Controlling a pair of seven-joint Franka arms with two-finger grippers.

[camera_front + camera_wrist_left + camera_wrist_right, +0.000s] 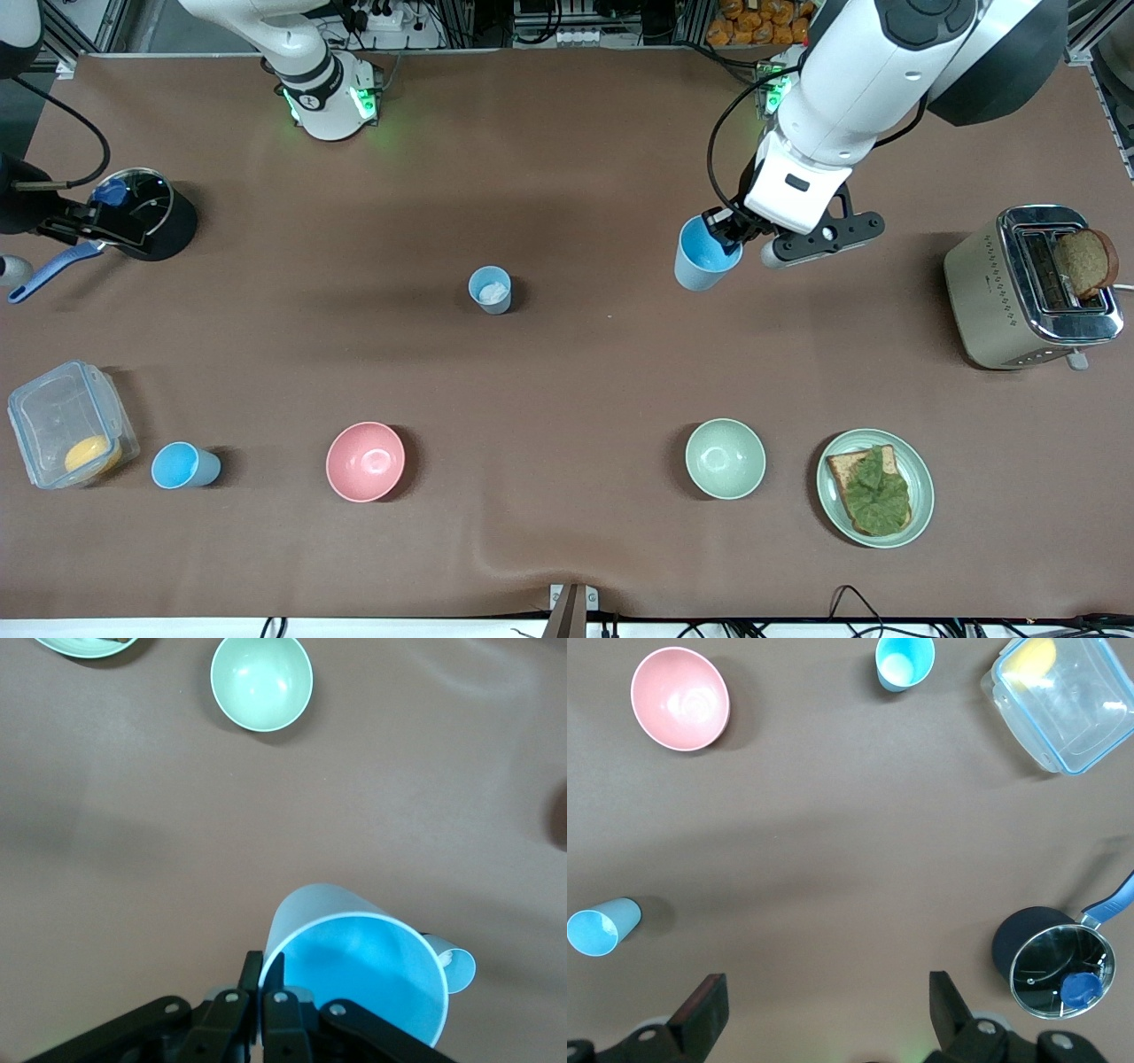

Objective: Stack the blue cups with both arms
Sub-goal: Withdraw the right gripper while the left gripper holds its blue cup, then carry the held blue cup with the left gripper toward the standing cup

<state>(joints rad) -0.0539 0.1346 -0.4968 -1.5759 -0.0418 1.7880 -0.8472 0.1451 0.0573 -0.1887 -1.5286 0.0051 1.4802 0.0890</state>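
a: where's the left gripper (732,232)?
b: pinched on a sky-blue-lined blue cup (704,255), up over bare table.
a: and the right gripper (824,1010)?
b: waiting, fingers spread, empty. the pale-lined cup (490,289) stands mid-table; a third cup (183,465) beside the pink bowl (365,461).

Bright, even overhead light fills all three views. Soft shadows fall on the brown tablecloth (567,372) beside each vessel. Small glare spots glint in the pink bowl (365,461), the green bowl (725,458) and on the chrome toaster (1032,288). Focus is sharp throughout
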